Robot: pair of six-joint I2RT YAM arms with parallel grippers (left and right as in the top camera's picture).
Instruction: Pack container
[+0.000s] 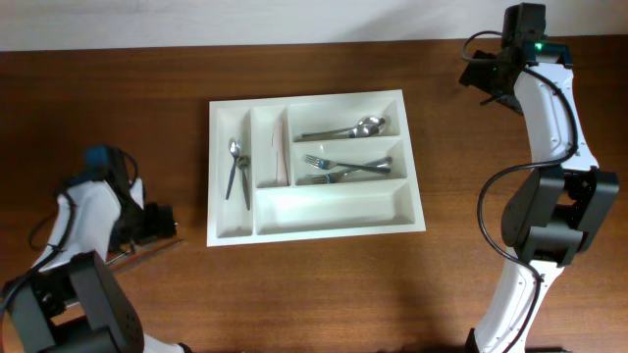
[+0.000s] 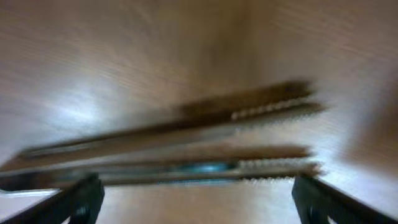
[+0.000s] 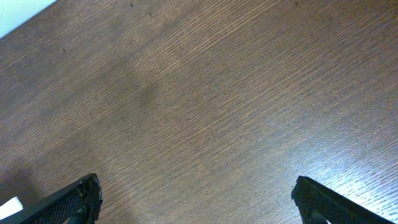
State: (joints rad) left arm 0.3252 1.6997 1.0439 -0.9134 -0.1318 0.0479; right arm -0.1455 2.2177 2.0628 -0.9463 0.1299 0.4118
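Holding the left gripper (image 2: 199, 198) spread to its full width, with nothing between the fingers, low over two serrated knives (image 2: 186, 121) lying side by side on bare wood near the left edge of the table (image 1: 324, 294). Probably lining up along the blades for a pinch across one of them; judging this a reach, not yet a grasp. Getting only a blurred wrist view, so not telling whether the fingertips are touching the wood.

Holding the right gripper (image 3: 196, 199) equally wide and empty over bare wood near the table's far right corner, well apart from everything, likely leaving room for the other arm.

Finding the container (image 1: 324, 227) in the middle of the table, well apart from the knives: spoons (image 1: 358, 127) in its far long compartment, forks (image 1: 343, 167) in the middle long one, small spoons (image 1: 234, 149) in the leftmost narrow one. Seeing the near long compartment bare, probably meant for the knives.

Expecting trouble from thin blades lying flat and close together: risking catching both, or slipping off. Seeing nothing in the way except the container's raised left rim.
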